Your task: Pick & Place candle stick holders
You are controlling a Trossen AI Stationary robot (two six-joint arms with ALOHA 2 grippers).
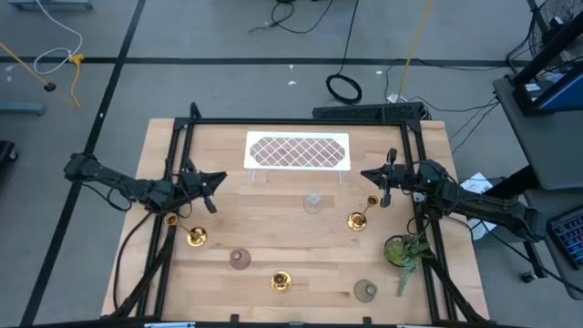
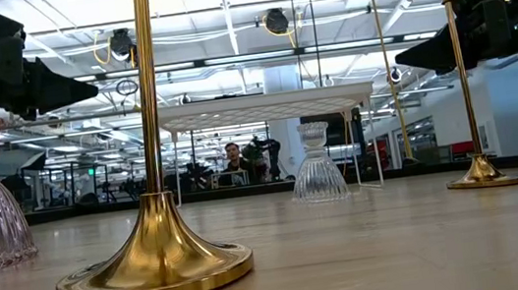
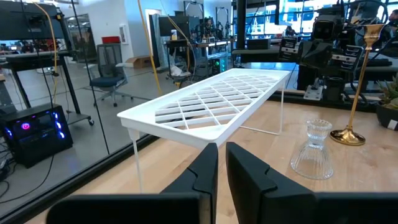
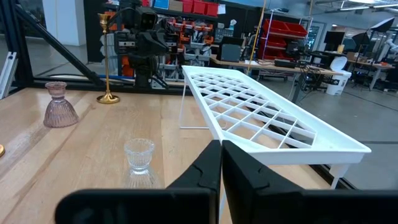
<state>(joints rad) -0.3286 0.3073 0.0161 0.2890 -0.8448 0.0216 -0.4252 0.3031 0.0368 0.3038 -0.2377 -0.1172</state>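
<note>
Three gold candlesticks stand upright on their round bases: one at the left (image 1: 195, 237), one at the right (image 1: 358, 220) and one near the front (image 1: 281, 282). A clear glass cup (image 1: 313, 202) stands mid-table, a pink cup (image 1: 240, 260) front left and a green cup (image 1: 366, 291) front right. My left gripper (image 1: 219, 178) hovers shut and empty above the table's left side, pointing right. My right gripper (image 1: 367, 173) hovers shut and empty above the right side, pointing left. The clear cup also shows in the left wrist view (image 3: 314, 150) and the right wrist view (image 4: 139, 158).
A white tray with a white lattice (image 1: 298, 151) stands on thin legs at the far middle, between the two grippers. A green leafy plant (image 1: 405, 251) sits at the right edge. Black frame rails (image 1: 178, 155) run along the table's sides. A person shows far behind the table (image 2: 233, 158).
</note>
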